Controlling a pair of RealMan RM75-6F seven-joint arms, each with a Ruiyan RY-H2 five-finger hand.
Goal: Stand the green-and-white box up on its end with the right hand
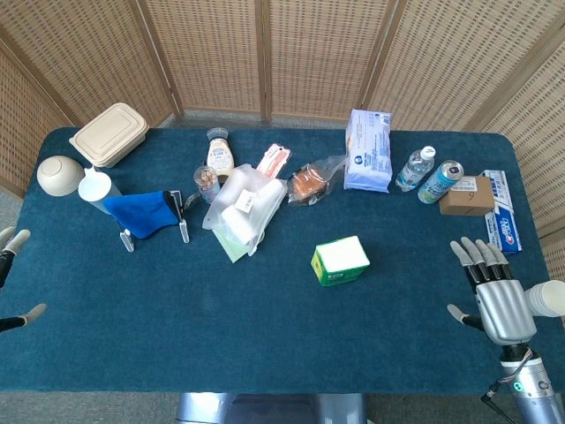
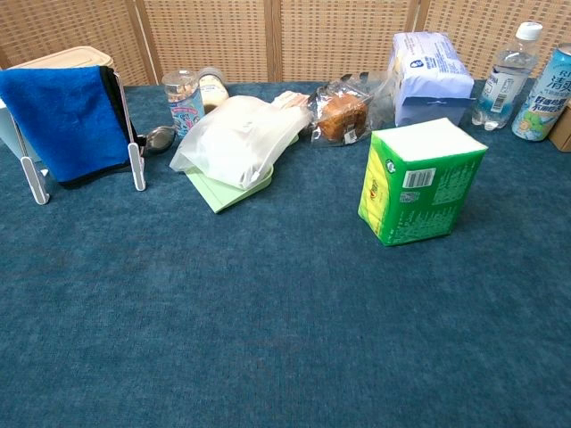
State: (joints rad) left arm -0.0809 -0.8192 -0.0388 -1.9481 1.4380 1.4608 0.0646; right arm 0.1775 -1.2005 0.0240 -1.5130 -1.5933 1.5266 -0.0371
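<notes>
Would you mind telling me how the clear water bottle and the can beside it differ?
The water bottle is see-through with a white cap; the can is opaque, printed teal and green, with a metal top. The water bottle narrows to a neck, while the can keeps straight sides. Both stand side by side at the table's far right.

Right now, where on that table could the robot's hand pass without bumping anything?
The bare blue cloth between the green-and-white box and the right hand is free, as is the table's whole near strip. The far side is crowded, from the blue towel to the bottles.

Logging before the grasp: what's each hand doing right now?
Left hand: open, holding nothing.
Right hand: open, holding nothing.
</notes>
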